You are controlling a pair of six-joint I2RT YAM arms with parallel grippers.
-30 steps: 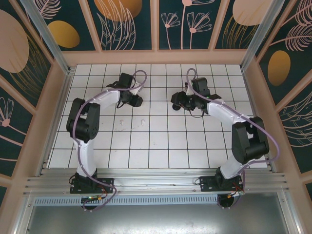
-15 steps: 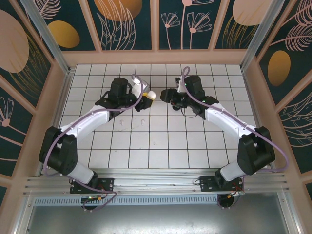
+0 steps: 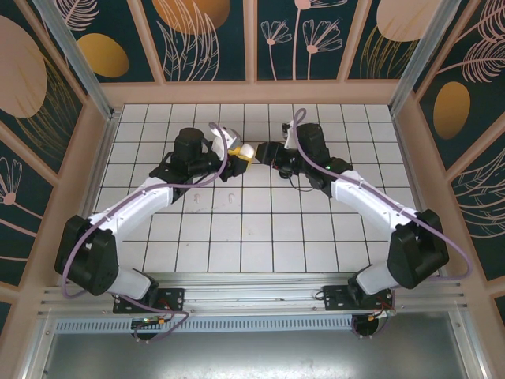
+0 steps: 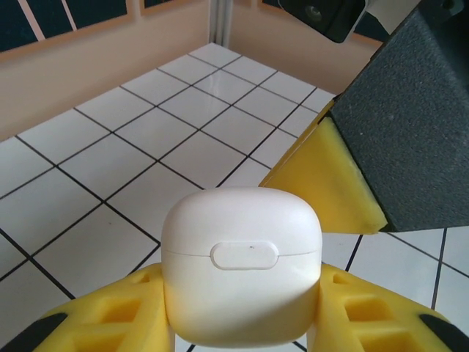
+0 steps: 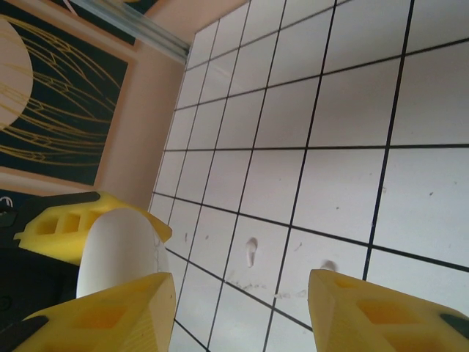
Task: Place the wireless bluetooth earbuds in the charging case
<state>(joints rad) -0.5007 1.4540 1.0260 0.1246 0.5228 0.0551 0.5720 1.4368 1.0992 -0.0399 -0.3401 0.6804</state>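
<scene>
My left gripper [image 4: 240, 317] is shut on the white charging case [image 4: 240, 264], which stands upright between its yellow fingers with the lid closed. In the top view the case [image 3: 243, 150] hangs above the tiles at the back middle, left gripper [image 3: 237, 152] to its left. My right gripper [image 3: 264, 150] faces it from the right, open and empty, one yellow finger [image 4: 322, 183] close beside the case. Past the open right gripper [image 5: 242, 315], two small white earbuds [image 5: 251, 250] lie on the floor tiles below, the second [image 5: 327, 265] half hidden by a fingertip. The case [image 5: 113, 249] rises at that view's left.
The white tiled floor [image 3: 260, 229] is ringed by a low peach wall [image 3: 252, 92] with patterned panels. Both arms stretch diagonally toward the back middle. The earbuds [image 3: 228, 194] lie just in front of the left gripper.
The left arm has stretched out and carried the case up toward the middle. The right gripper has moved left and back to meet it, its jaws a touch wider.
</scene>
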